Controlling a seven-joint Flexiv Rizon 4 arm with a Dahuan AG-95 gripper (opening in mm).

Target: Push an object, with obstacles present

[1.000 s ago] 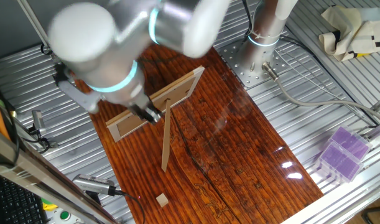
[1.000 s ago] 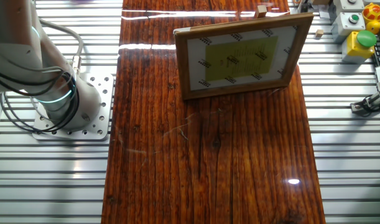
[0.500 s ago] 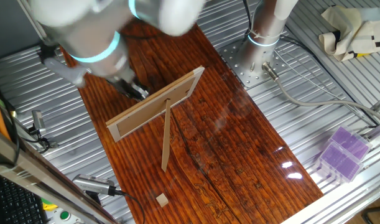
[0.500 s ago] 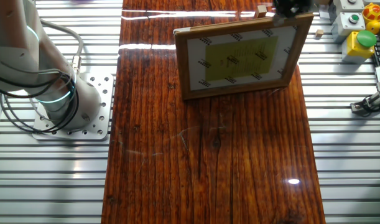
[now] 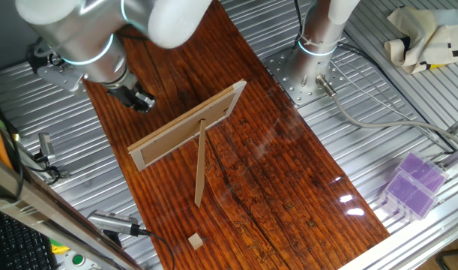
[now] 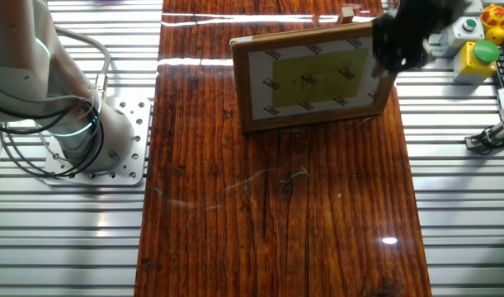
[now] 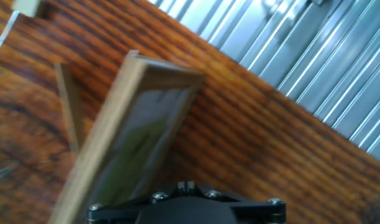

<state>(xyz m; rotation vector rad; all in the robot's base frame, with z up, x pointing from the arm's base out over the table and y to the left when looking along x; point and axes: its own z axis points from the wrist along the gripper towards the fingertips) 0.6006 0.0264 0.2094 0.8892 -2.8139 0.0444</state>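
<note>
The cube [image 5: 194, 241] lies nearest the camera in one fixed view, alone on the dark wood-grain board [image 5: 288, 195] close to its near edge, towards the left corner. In the other fixed view it shows as a speck [image 6: 346, 14] at the far edge of the board, behind the frame. Being a small solid block of pale wood, it is probably very light and stiff, and should slide easily on the glossy board; a sharp tap might send it skidding or spinning. It is too small to call for a grasp. A low, flat contact against one side face, near the board, looks the safest way to move it.

Farther in, the thin strip [image 5: 200, 166] runs back from the board's middle and meets the wide flat bar [image 5: 187, 126], which stands on edge across the board; seen from the other side, that bar shows a framed lighter face [image 6: 317, 74].

Farthest off, the gripper [image 5: 141, 102] hangs over the board's far left part, behind the bar and well apart from the cube. Its fingers are dark and blurred, but they are closed together.
</note>
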